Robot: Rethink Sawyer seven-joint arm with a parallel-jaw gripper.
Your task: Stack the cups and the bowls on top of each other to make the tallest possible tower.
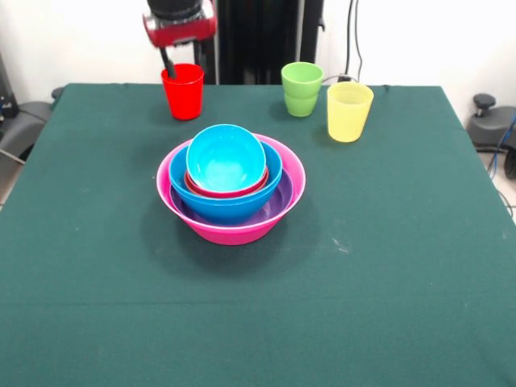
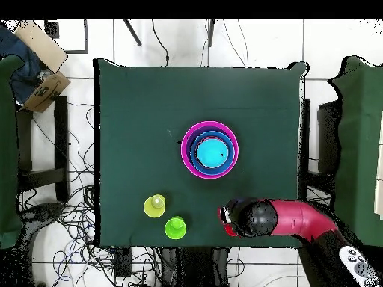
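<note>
The tower is a nested pile: the pink bowl (image 1: pixel 234 230) outermost, then purple (image 1: pixel 278 201), blue (image 1: pixel 222 205), a magenta-red rim (image 1: pixel 230 192) and the cyan bowl (image 1: pixel 226 157) on top. It also shows in the overhead view (image 2: pixel 210 149). The orange bowl and a second blue bowl do not show. The red cup (image 1: pixel 184 93) stands upright at the far left, the green cup (image 1: pixel 301 89) and yellow cup (image 1: pixel 349 111) at the far right. My gripper (image 1: pixel 167 64) hangs at the red cup's rim. In the overhead view my gripper (image 2: pixel 233 218) covers most of the red cup (image 2: pixel 223 217).
The dark green cloth table (image 1: pixel 387 266) bears everything. The green cup (image 2: pixel 175 227) and yellow cup (image 2: pixel 155 205) stand close together near the robot's edge. My red and black arm (image 2: pixel 299 221) reaches in from the table's side. Cables and chairs lie round the table.
</note>
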